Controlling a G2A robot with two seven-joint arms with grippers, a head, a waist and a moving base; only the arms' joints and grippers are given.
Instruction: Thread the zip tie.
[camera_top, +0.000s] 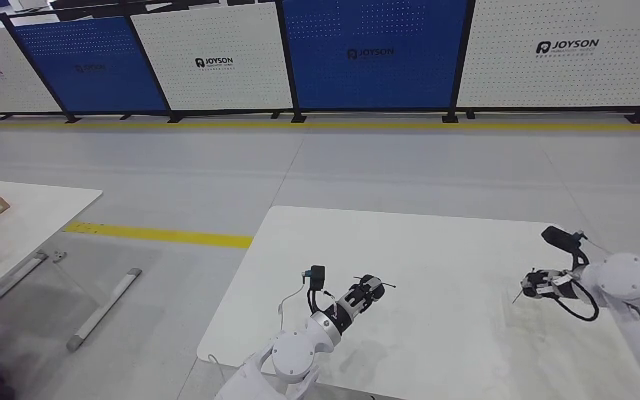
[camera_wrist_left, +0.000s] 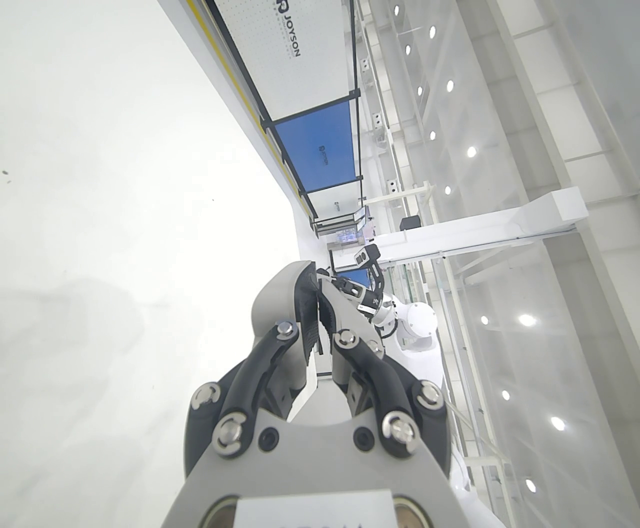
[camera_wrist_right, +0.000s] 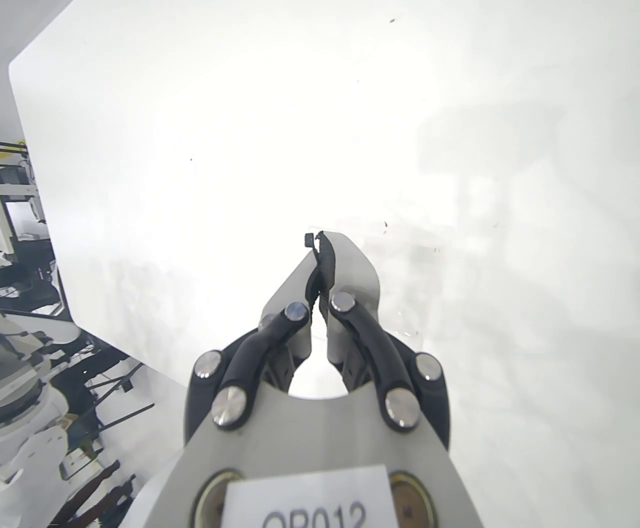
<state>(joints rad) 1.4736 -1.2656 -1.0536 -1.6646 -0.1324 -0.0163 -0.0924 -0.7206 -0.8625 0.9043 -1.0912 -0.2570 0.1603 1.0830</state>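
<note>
My left gripper (camera_top: 370, 290) hovers over the white table's near left part, shut on a thin black zip tie (camera_top: 386, 285) whose ends stick out on both sides of the fingers. In the left wrist view its ribbed pads (camera_wrist_left: 311, 305) are pressed together. My right gripper (camera_top: 527, 285) is far off at the table's right edge, and is also shut. A small black zip tie end (camera_wrist_right: 308, 241) pokes out from its fingertips in the right wrist view, and it shows as a thin sliver (camera_top: 516, 296) from above. The right gripper (camera_wrist_left: 350, 290) appears to the right of the left gripper (camera_wrist_left: 317, 287), well apart from it.
The white table (camera_top: 450, 250) has bare surface between the two arms. Its left edge drops to grey floor with a yellow line (camera_top: 160, 235). Another white table (camera_top: 40, 205) stands at far left. Blue and white panels (camera_top: 370, 55) close off the back.
</note>
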